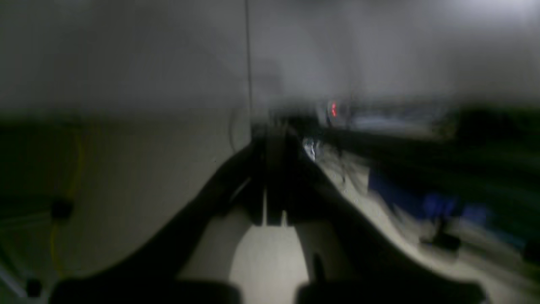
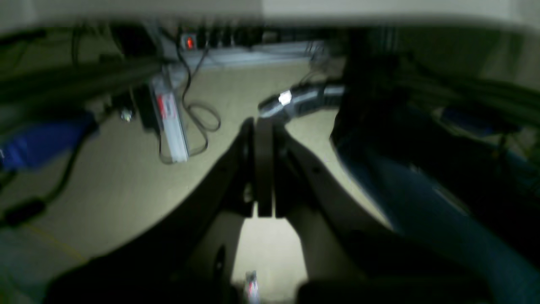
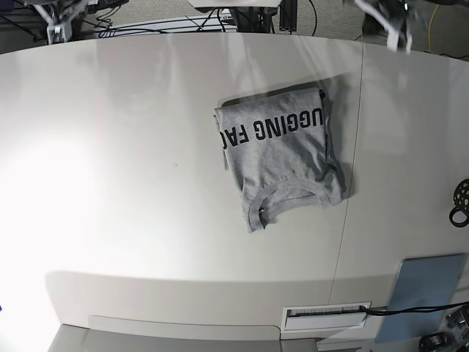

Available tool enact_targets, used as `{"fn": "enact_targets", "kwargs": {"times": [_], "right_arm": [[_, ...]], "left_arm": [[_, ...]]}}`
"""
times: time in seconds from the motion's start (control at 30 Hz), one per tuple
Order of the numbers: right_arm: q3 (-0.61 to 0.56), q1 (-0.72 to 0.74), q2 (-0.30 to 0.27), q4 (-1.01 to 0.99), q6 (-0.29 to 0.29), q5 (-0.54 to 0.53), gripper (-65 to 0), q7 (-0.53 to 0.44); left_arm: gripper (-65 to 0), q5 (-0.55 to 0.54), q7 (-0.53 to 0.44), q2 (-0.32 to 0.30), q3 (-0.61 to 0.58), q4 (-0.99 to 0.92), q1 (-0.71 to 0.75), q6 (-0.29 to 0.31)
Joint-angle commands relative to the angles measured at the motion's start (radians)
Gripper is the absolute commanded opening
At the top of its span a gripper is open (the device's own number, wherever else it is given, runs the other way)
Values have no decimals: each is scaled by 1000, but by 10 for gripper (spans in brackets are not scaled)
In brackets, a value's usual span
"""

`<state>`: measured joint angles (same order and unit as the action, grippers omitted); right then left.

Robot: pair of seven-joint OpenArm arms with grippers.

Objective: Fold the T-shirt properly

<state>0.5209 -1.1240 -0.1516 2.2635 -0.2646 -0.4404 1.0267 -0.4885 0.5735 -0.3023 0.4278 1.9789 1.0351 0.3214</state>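
shirt: folded T-shirt (image 3: 282,155) upper right of centre, bare white table (image 3: 132,183) all round | grippers: left gripper (image 1: 270,169) and right gripper (image 2: 263,169) both pinched closed, holding nothing | room: cables on floor (image 2: 126,198)

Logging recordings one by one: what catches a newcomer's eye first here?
The grey T-shirt lies folded into a compact packet, black lettering up, right of the middle of the white table. Both arms are pulled off to the far corners, each wrist view showing shut jaws over floor and cables.

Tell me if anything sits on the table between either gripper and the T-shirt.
Nothing visible does. The folded T-shirt lies alone on bare white table; both arms are pulled back at the far corners. The black ring object sits off at the table's edge.
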Motion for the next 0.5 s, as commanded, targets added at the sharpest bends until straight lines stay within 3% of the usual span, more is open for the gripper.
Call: {"fn": "enact_targets", "kwargs": {"times": [0.0, 0.13, 0.3, 0.4, 0.47], "right_arm": [[-3, -24, -6, -29, -7, 16, -650, -13], [-32, 14, -6, -262, -63, 85, -650, -85], [-36, 167, -8, -625, -134, 182, -650, -146], [-36, 282, -18, -864, -184, 235, -650, -219], [-36, 360, -32, -1022, -221, 247, -650, -271]], "left_arm": [[-650, -10, -10, 3, 6, -32, 21, 32], [-650, -6, -14, 41, 6, -264, -4, 144], [-650, -6, -19, 74, 6, -614, -122, 237], [-650, 21, -86, 79, 6, -834, -217, 305], [-650, 85, -158, 86, 6, -964, -280, 304]]}}
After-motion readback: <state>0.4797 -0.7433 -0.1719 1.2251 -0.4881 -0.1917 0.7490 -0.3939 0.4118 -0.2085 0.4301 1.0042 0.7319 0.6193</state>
